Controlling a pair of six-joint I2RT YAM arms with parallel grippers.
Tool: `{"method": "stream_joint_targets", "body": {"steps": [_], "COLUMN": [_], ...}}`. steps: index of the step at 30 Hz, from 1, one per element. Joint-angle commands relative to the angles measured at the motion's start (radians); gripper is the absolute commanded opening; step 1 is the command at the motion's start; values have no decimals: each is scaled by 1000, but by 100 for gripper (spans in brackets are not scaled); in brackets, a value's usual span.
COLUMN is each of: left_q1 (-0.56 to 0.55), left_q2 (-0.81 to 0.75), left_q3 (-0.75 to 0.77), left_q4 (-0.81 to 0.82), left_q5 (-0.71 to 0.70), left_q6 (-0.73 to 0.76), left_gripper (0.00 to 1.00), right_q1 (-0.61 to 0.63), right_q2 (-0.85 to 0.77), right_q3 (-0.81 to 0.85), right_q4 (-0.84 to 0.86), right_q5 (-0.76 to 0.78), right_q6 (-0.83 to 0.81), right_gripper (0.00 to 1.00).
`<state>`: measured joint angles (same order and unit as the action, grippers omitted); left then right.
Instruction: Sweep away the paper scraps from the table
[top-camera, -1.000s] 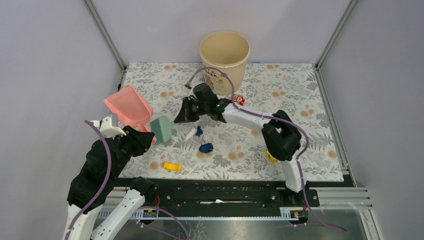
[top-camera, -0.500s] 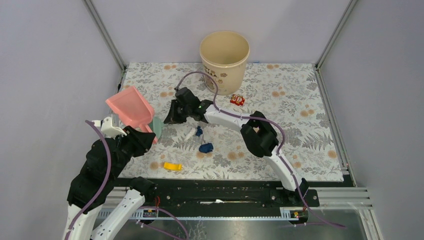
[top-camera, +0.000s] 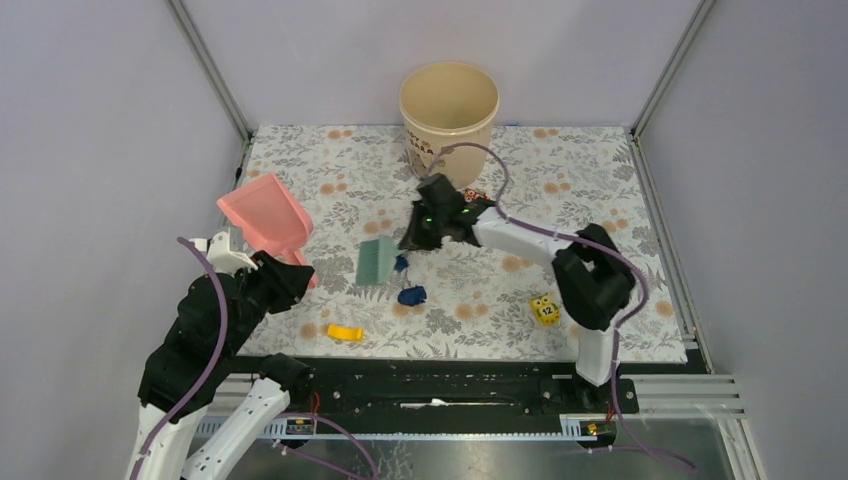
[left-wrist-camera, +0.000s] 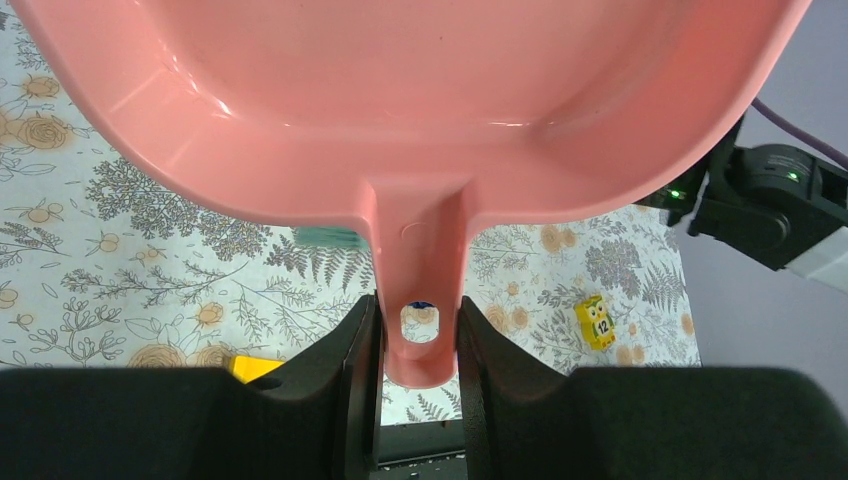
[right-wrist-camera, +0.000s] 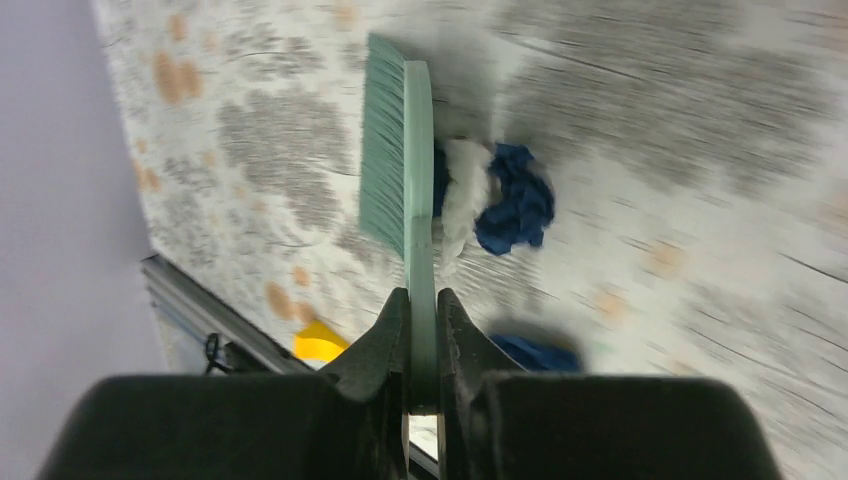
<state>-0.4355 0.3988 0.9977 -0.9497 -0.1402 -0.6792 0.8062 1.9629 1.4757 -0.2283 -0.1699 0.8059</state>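
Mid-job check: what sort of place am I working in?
Probably a lab test booth, not a home: plain grey panels in metal framing wall in the table, the arms are bolted to a rail at its edge, and a toy cube and bucket look like staged props.

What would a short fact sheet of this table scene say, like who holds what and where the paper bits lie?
left gripper: shut on the handle of the pink dustpan
right gripper: shut on the green brush
paper scraps: dark blue bits on the table, close beside the brush head
other items: beige bucket, yellow cube, flat yellow piece
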Motion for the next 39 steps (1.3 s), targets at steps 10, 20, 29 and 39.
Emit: {"method": "stream_joint_targets", "body": {"steps": [10, 20, 29, 39], "left_q1": [4, 0, -117, -329], "left_q2": [143, 358, 435, 602], "left_q3": [-105, -87, -107, -97], "left_q4": [28, -162, -315, -291], "left_q5": [227, 481, 499, 334], "left_q6": [107, 233, 245, 197], "left_gripper": [0, 0, 0, 0], "right_q1": [-286, -374, -374, -327], "right_q2": [-329, -437, -498, -383], "right_q3": [-376, -222, -82, -204], "right_q4": [-234, -337, -405, -464], "right_q5": [94, -75, -343, -532], "right_q6": [-255, -511, -731, -721], "right_gripper": [0, 0, 0, 0]}}
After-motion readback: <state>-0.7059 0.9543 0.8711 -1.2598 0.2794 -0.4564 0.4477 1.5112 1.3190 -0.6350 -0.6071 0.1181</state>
